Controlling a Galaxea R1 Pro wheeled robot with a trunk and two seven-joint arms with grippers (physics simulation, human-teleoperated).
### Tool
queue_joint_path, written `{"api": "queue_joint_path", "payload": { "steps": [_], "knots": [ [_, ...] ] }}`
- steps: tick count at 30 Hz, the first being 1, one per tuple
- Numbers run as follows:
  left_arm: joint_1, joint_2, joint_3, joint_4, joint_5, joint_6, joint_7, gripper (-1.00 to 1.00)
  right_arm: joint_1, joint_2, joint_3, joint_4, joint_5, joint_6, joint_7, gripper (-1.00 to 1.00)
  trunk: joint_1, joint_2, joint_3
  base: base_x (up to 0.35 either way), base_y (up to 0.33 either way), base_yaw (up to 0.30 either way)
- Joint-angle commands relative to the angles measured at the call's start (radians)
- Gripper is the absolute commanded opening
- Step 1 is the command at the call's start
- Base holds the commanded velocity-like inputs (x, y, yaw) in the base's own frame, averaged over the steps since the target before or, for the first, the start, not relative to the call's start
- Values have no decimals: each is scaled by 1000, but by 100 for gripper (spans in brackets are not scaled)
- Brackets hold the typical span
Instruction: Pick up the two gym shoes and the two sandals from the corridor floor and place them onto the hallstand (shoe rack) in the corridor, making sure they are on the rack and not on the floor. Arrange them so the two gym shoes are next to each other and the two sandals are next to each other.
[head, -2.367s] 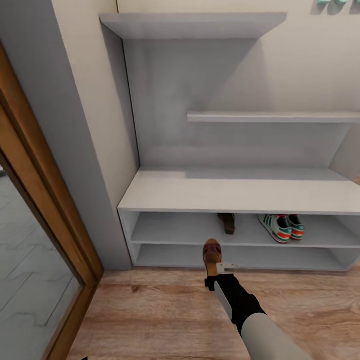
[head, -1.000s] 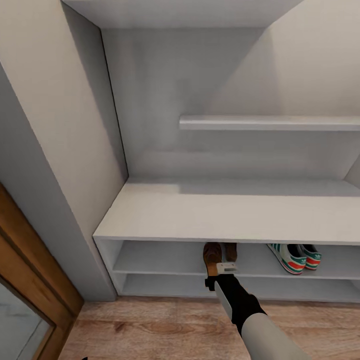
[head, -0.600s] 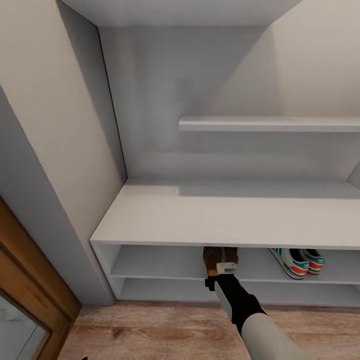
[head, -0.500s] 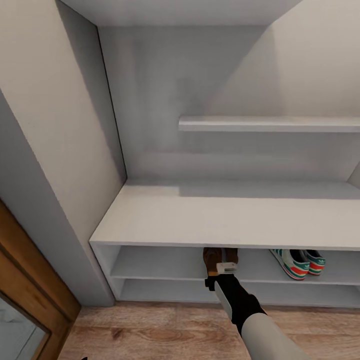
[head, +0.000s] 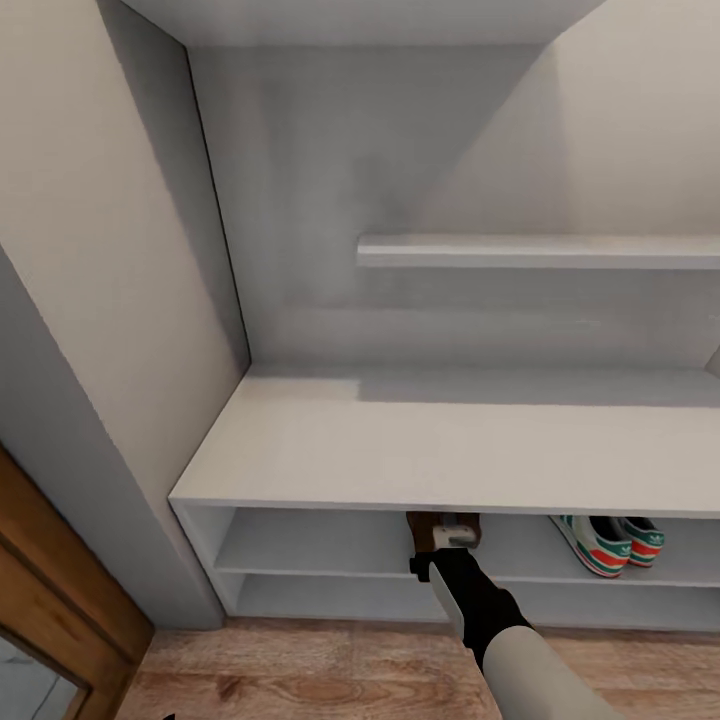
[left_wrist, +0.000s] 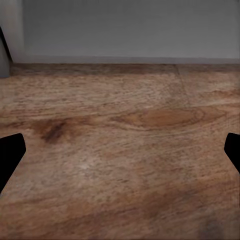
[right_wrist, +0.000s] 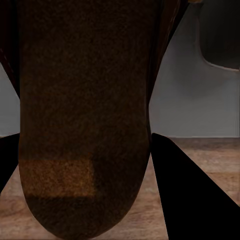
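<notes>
My left jaws (left_wrist: 120, 155) hang wide apart over the corridor floor (left_wrist: 125, 130). My right jaws (head: 440, 532) clamp a brown sandal (right_wrist: 85, 115) at the hallstand (head: 400, 450) upper shelf's front edge, at 12 o'clock from my forearm. The two gym shoes (head: 610, 542) sit together on that shelf, at 3 o'clock from the sandal.

Your corridor floor (left_wrist: 120, 145) reads as light brown wood-grain planks, smooth, with a faint satin sheen and darker knots. Hallstand (head: 440, 455) is matt white-grey, flat painted look, no grain. The sandal (right_wrist: 85, 115) you're holding shows a dark brown, finely grainy matt sole, leather-like. Gym shoes (head: 610, 543) look like smooth white material with green and red-orange trim. Right gripper (head: 443, 533) has a pale matt pad on matt black plastic-looking housing. Door frame (head: 50, 600) is brown wood.
</notes>
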Motion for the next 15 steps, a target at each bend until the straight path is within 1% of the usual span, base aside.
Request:
{"api": "queue_joint_path", "payload": {
  "steps": [1, 4, 9, 15],
  "knots": [
    [-1, 0, 3, 1, 7, 3, -10, 100, 0, 0, 1, -1, 1, 6, -4, -100, 0, 0, -1, 25, 0, 0],
    [-1, -1, 3, 1, 7, 3, -10, 100, 0, 0, 1, -1, 1, 6, -3, -100, 0, 0, -1, 15, 0, 0],
    [-1, 0, 3, 1, 7, 3, -10, 100, 0, 0, 1, -1, 1, 6, -3, -100, 0, 0, -1, 157, 0, 0],
    [-1, 0, 4, 1, 7, 3, -10, 100, 0, 0, 1, -1, 1, 6, -3, -100, 0, 0, -1, 52, 0, 0]
  ]
}}
